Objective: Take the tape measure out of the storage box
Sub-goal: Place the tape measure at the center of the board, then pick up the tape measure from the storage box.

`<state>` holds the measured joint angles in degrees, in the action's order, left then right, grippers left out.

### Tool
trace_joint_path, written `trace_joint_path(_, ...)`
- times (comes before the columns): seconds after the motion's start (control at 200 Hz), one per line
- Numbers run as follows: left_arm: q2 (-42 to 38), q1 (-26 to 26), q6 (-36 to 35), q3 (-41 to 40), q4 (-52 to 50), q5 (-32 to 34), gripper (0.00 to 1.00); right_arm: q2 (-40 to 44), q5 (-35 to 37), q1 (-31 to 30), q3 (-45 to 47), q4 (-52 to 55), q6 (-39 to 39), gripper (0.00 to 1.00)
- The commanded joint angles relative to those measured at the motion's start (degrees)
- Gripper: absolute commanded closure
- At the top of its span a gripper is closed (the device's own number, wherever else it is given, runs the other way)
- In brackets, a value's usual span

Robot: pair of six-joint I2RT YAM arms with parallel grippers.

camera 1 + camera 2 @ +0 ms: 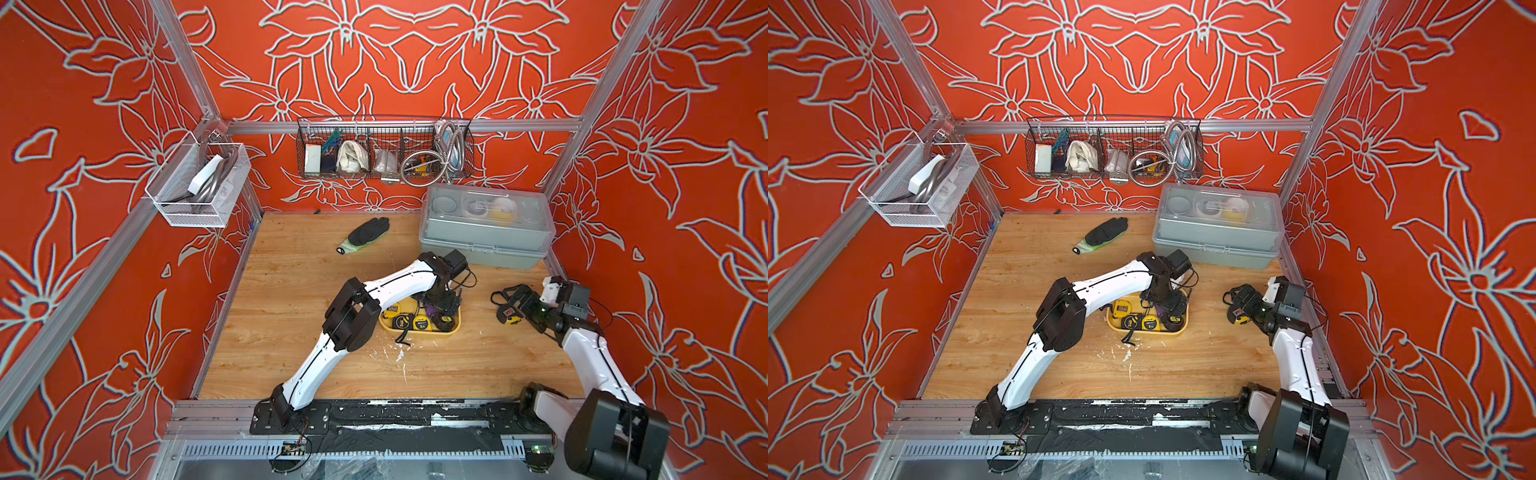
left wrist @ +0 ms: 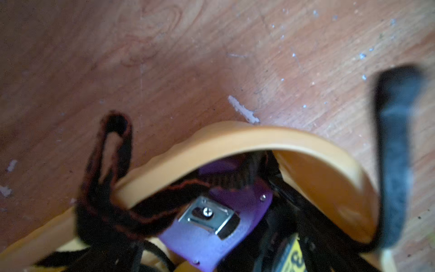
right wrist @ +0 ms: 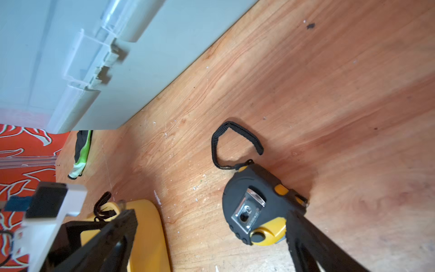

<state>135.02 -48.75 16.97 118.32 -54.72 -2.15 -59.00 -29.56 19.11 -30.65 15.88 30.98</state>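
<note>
Jaws open on both arms: left gripper (image 1: 438,309) inside the storage box (image 1: 417,332), right gripper (image 3: 211,214) over 1 tape measure (image 3: 256,207) lying on the table (image 3: 329,94).

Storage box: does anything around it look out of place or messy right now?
A black wrist strap hangs over the front rim of the storage box onto the table. White flecks are scattered on the wood in front of it. One tape measure lies outside the box, clip side up.
</note>
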Motion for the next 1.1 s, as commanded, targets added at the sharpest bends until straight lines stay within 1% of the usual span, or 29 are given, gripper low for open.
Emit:
trace_joint_path(0.0,1.41,0.57,2.33,-1.51,0.91,1.21,0.00,0.55,-1.19,-0.41,-1.07,3.04,0.22,0.00)
trace_joint_path(0.11,0.32,1.18,3.48,-4.12,3.85,0.84,0.00,1.04,-1.64,-0.96,-0.63,3.69,-0.18,0.00)
trace_joint_path(0.22,2.35,1.68,3.40,-2.59,1.35,1.49,0.00,1.17,-1.69,-1.36,0.11,3.81,-0.31,0.00)
trace_joint_path(0.305,2.80,2.14,3.60,-3.41,1.40,1.33,0.01,1.23,-1.90,-1.75,0.60,3.42,-0.25,0.00)
trace_joint_path(0.34,2.43,2.33,3.57,-4.36,2.03,1.04,0.04,1.22,-2.11,-1.93,0.74,3.22,-0.17,0.00)
trace_joint_path(0.405,1.33,2.59,3.42,-6.52,3.50,1.36,0.14,1.00,-2.52,-2.39,0.79,2.94,-0.38,0.00)
trace_joint_path(0.646,-3.28,3.31,0.69,-11.91,6.38,1.78,0.35,0.18,-6.50,-5.10,0.65,2.43,-2.07,0.00)
trace_joint_path(0.726,-6.19,3.31,-0.47,-13.02,6.56,2.35,0.39,0.41,-8.85,-6.01,0.48,2.50,-2.34,0.00)
trace_joint_path(0.776,-8.63,3.31,-1.31,-13.82,6.63,3.04,0.40,1.05,-11.63,-6.72,0.61,1.37,-2.33,0.00)
trace_joint_path(0.836,-11.75,3.31,-2.78,-14.65,7.03,3.30,0.41,2.38,-13.35,-8.01,0.70,0.95,-2.13,0.00)
trace_joint_path(0.981,-17.29,3.38,-7.72,-15.75,7.25,1.89,0.43,2.84,-18.72,-10.72,-0.11,-1.00,-1.32,0.00)
trace_joint_path(1.096,-19.77,3.40,-10.98,-16.56,6.20,-0.11,0.45,1.54,-20.22,-13.44,-1.70,-1.31,-1.41,0.01)
